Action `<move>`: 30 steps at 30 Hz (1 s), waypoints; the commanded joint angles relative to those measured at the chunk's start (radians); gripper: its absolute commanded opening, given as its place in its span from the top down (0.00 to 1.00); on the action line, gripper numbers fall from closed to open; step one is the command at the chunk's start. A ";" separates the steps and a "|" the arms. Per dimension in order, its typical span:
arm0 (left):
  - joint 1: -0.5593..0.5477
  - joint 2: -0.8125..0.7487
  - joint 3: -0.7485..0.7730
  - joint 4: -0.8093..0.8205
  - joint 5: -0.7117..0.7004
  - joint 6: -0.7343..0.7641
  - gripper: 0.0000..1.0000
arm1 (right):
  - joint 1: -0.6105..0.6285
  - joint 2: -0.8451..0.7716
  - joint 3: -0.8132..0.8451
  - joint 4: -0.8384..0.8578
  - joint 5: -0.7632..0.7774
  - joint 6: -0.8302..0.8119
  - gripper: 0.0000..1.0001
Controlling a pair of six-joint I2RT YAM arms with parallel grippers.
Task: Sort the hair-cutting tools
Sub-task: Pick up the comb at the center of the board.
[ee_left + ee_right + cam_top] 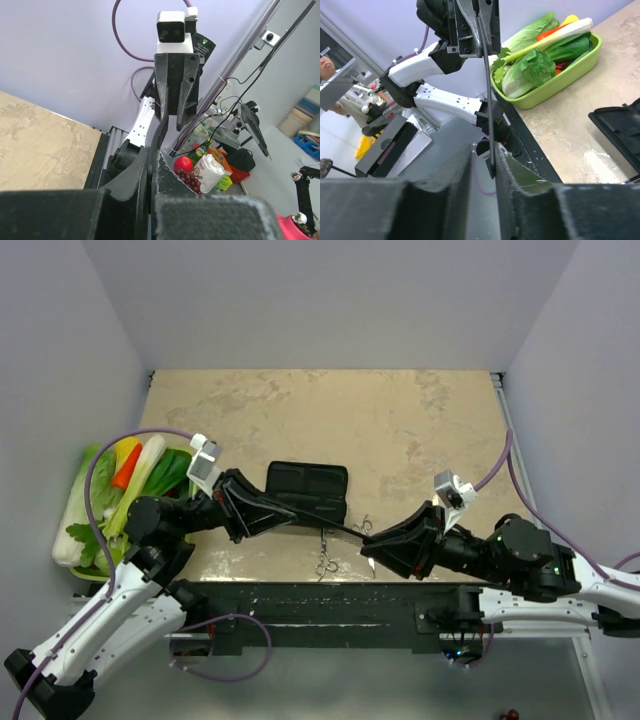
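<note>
**Top external view.** A slim black comb (330, 524) hangs over the middle of the counter (330, 420), close to its near edge, bridging the two arms. Its long axis runs left to right, and its right end slants a little toward the near edge. The left gripper (292, 513) has its jaws clamped on the comb's left end. The right gripper (368, 543) meets the right end.

A black folding fabric case (310, 485) lies open and flat just beyond the comb, toward the far edge. One small pair of silver scissors with ring handles (326, 562) lies just nearer than the comb's middle. Its long axis runs far to near, with the rings toward the near edge. A second silver pair (366, 525) lies just beside the comb's right end. It points toward the near edge, with its rings toward the far edge.

**Left wrist view.** The comb (162, 132) rises as a thin dark strip from between the tightly closed left fingers (135, 175). It runs away from the camera into the tips of the facing right gripper.

**Right wrist view.** The comb (487, 100) shows edge-on as a narrow, straight black blade held off the counter. It points away from the camera, with its far end in the left gripper. The right jaws stand narrow around its near end. The comb lies against one finger, and a gap shows beside the other. Beyond it, a lime-green tray (565, 77) of lettuce, leek and other vegetables sits at the counter's left edge.
</note>
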 commanded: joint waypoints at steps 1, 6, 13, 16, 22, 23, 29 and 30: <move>-0.003 0.014 0.011 0.064 -0.033 0.005 1.00 | 0.006 -0.010 0.009 0.047 -0.015 -0.012 0.76; -0.003 0.028 0.003 0.080 -0.039 -0.004 1.00 | 0.006 0.004 0.009 0.057 -0.014 -0.019 0.92; -0.003 0.045 0.003 0.001 -0.071 0.035 1.00 | 0.004 0.031 0.040 0.041 0.093 -0.031 1.00; -0.003 0.040 0.067 -0.261 -0.207 0.173 0.71 | 0.004 0.062 0.093 -0.047 0.207 -0.035 1.00; -0.002 0.025 0.193 -0.653 -0.556 0.354 0.01 | 0.004 0.133 0.184 -0.154 0.346 -0.074 1.00; -0.002 0.023 0.209 -0.679 -0.597 0.364 0.01 | 0.004 0.145 0.195 -0.163 0.362 -0.078 1.00; -0.002 0.045 0.256 -0.824 -0.906 0.440 0.01 | 0.003 0.264 0.281 -0.294 0.472 -0.092 1.00; -0.002 0.056 0.256 -0.822 -0.938 0.446 0.01 | 0.003 0.283 0.305 -0.312 0.492 -0.092 1.00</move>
